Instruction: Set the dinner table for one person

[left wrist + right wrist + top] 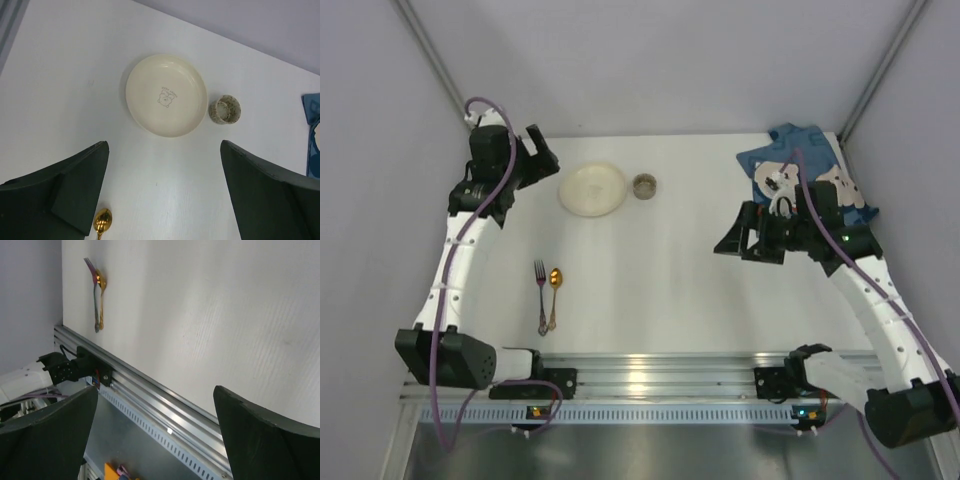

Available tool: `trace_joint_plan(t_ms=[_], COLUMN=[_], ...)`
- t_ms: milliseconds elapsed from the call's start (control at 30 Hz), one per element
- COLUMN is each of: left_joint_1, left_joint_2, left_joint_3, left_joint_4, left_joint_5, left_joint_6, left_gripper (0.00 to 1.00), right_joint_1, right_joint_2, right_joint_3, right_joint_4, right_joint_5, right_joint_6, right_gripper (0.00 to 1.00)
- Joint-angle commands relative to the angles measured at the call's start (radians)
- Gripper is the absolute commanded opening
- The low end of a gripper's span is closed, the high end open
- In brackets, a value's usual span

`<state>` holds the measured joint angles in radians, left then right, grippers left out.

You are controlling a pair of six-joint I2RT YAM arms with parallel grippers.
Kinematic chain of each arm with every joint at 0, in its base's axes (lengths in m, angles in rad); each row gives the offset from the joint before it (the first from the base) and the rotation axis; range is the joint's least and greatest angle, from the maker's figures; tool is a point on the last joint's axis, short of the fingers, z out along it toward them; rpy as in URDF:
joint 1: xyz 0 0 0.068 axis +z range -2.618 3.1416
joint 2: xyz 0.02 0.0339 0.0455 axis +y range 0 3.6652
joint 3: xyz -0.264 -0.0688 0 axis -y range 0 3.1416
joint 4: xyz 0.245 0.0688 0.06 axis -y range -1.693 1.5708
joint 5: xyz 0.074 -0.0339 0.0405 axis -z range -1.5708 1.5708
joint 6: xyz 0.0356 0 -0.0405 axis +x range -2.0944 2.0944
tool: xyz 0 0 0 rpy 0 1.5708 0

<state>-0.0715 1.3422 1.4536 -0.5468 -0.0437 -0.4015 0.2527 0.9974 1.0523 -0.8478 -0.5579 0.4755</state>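
Over the white desk (660, 270), both end effectors hung spread and empty, the left end effector (544, 150) just beside the cream plate (592, 188), the right end effector (745, 244) nearer the crumpled blue placemat (820, 145), which lay just behind it in the far-right corner.

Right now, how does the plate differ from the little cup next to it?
The plate is far wider than the cup. The plate is shallow, while the cup has taller walls. The plate is plain cream with a small drawing in its middle, while the cup is speckled all over. Both are round, stand upright, look empty, and sit close beside each other on the white table.
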Motion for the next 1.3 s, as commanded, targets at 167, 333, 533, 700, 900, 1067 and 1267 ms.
trace_joint_plan(t_ms=[167,333,533,700,900,1067,1267], left_joint_1=[0.026,0.021,0.021,0.013,0.010,0.009,0.009], left_joint_2=[-0.232,-0.276,-0.328,-0.316,-0.334,-0.311,-0.278], left_joint_3=[-0.163,-0.234,-0.289,-0.372,-0.434,-0.435,-0.434], left_joint_4=[0.019,-0.035,-0.073,-0.105,-0.071,-0.056,-0.041], left_joint_5=[-0.032,-0.048,0.039,0.168,0.195,0.214,0.202], left_joint_6=[-0.137,-0.197,-0.201,-0.218,-0.208,-0.194,-0.162], left_gripper=[0.99,0.99,0.98,0.99,0.99,0.99,0.98], right_joint_1=[0.017,-0.018,-0.162,-0.239,-0.245,-0.245,-0.244], right_joint_2=[0.223,0.408,0.653,0.880,1.059,1.149,1.242], right_joint_3=[0.303,0.408,0.549,0.687,0.770,0.782,0.776], right_joint_4=[0.073,0.053,-0.032,-0.135,-0.165,-0.157,-0.132], right_joint_5=[0.124,0.268,0.403,0.507,0.630,0.628,0.621], right_joint_6=[-0.055,-0.048,-0.040,-0.051,-0.089,-0.087,-0.072], right_gripper=[1.00,1.00,1.00,0.99,1.00,0.97,0.79])
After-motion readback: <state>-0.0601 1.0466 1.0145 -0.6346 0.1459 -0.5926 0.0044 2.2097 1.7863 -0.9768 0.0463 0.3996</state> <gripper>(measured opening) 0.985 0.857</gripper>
